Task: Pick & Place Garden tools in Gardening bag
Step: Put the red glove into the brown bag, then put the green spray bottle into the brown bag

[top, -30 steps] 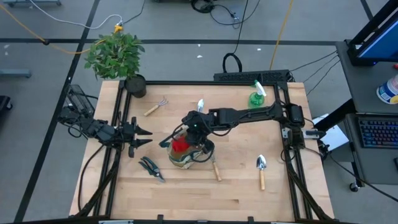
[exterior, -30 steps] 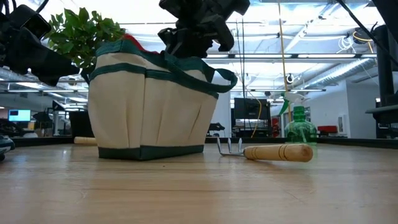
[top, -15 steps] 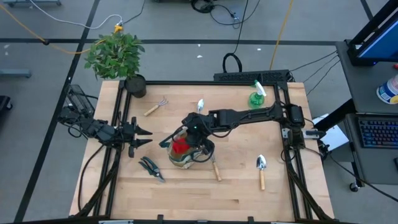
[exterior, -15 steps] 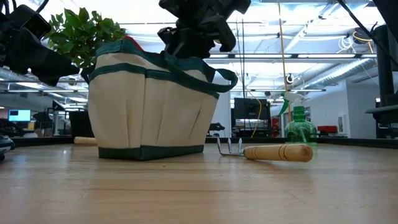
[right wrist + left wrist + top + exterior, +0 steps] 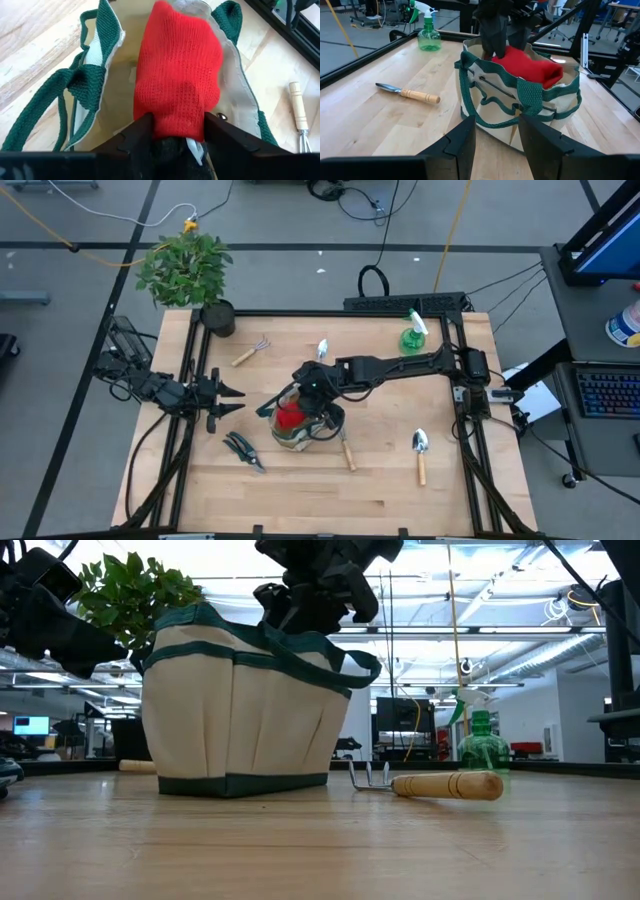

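Our right gripper (image 5: 172,132) is over the bag (image 5: 297,423) at the table's (image 5: 380,480) middle, its fingers spread on either side of the red gloves (image 5: 177,70), which lie inside the bag; we cannot tell whether they touch them. Our left gripper (image 5: 228,402) waits near the left edge, fingers apart and holding nothing. The shears (image 5: 243,448) lie near-left of the bag, a rake (image 5: 250,351) far-left, a hand fork and a trowel to its right, another trowel beyond it, the spray bottle (image 5: 413,332) far right.

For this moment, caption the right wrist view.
Right gripper's fingers flank red gloves lying in the gardening bag.
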### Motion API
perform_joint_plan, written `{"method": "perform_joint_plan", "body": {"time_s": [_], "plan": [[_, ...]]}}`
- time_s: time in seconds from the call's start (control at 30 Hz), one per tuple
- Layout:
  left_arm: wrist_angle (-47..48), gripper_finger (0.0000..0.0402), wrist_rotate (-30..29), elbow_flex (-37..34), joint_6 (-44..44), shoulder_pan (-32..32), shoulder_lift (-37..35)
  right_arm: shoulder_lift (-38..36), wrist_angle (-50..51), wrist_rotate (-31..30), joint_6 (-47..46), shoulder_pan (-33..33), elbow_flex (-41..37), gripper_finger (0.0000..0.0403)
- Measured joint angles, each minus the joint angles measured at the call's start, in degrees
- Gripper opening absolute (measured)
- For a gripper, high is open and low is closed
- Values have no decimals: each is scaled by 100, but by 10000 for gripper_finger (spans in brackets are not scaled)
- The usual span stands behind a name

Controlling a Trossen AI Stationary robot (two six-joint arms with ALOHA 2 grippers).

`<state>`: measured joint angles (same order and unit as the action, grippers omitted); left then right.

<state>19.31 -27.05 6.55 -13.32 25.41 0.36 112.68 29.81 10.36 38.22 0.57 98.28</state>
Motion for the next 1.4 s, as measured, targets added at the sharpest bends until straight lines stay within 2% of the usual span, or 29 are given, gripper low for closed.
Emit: {"method": "perform_joint_plan", "body": {"time_s": [0.43, 0.63, 0.93, 1.27, 1.4], "plan": [[0, 154, 0, 1, 9, 1, 1, 0, -147, -326, 41, 87, 0, 187], [-2, 154, 0, 0, 9, 2, 2, -46, -463, -899, 607, 202, 0, 175], [-2, 154, 0, 2, 7, 0, 2, -214, -657, -1797, 677, 255, -2, 125], [0, 154, 2, 0, 7, 0, 2, -380, -794, -1815, -135, 85, 2, 10], [-1, 154, 0, 0, 7, 1, 2, -600, -694, -1973, -690, -70, -4, 10]]}}
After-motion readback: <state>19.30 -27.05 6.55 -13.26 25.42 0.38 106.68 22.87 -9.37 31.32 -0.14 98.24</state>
